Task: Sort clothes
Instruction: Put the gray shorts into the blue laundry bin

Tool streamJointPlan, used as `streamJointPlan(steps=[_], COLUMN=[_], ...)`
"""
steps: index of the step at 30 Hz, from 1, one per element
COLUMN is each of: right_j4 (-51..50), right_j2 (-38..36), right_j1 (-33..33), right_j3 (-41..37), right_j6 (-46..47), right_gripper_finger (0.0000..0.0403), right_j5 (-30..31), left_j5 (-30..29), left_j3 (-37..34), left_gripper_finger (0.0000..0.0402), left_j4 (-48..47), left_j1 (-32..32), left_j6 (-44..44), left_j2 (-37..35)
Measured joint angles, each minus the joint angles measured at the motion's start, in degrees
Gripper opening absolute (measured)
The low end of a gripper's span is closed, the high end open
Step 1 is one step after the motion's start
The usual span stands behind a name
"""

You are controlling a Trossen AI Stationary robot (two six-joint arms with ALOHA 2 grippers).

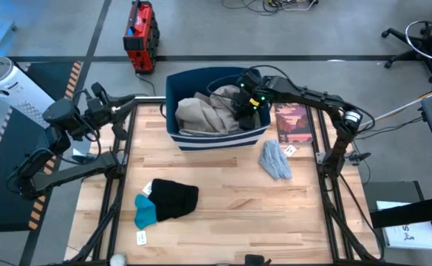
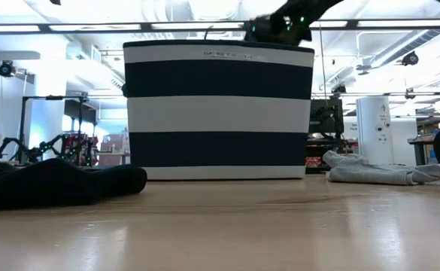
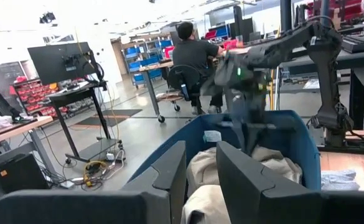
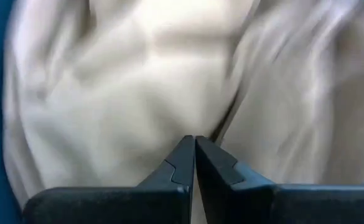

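Observation:
The navy bin with white stripes (image 1: 216, 137) stands at the table's far middle and also shows in the low view (image 2: 218, 109). Khaki-beige trousers (image 1: 208, 112) lie bunched inside it. My right gripper (image 4: 195, 140) is shut and reaches down into the bin over the trousers (image 4: 169, 81); in the high view it is at the bin's right part (image 1: 245, 100). My left gripper (image 3: 200, 165) is nearly shut and empty beyond the table's far left corner (image 1: 123, 100), facing the bin. A black piece (image 1: 173, 198), a teal piece (image 1: 145, 211) and a pale grey piece (image 1: 275, 159) lie flat on the table. My right gripper's shut fingertips point down at the khaki-beige trousers in the bin. Nothing shows between the fingers. Whether the tips touch the cloth, I cannot tell.
A flat reddish book (image 1: 292, 122) lies right of the bin. Small white tags (image 1: 140, 237) lie on the table near the clothes. The black piece (image 2: 54, 184) and grey piece (image 2: 385, 172) flank the bin. A seated person (image 3: 191, 56) is far off in the room.

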Motion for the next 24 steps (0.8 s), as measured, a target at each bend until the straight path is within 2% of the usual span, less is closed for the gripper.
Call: streamJointPlan(steps=[5, 10, 13, 24], right_j4=[13.34, 22.59, 24.3, 21.79], right_j2=[-0.94, 3.55, 7.29, 17.21], right_j1=[0.42, 0.53, 0.53, 0.31], right_j3=[0.05, 0.07, 0.07, 0.13], right_j6=[2.59, 3.4, 3.5, 3.43], right_gripper_finger=[0.0, 0.0, 0.0, 0.0], right_j5=[-0.93, -2.81, -4.83, -5.16], left_j5=[-0.01, -0.01, -0.01, 0.0], left_j3=[0.0, 0.0, 0.0, 0.0], left_gripper_finger=[0.0076, 0.0076, 0.0076, 0.0076], left_j4=[-0.4, -1.21, -1.29, -1.94], left_j1=[-0.02, -0.02, -0.02, -0.02], left_j6=[-0.63, -0.91, -0.86, -0.78], left_j2=[0.49, 1.51, 2.1, 1.83])
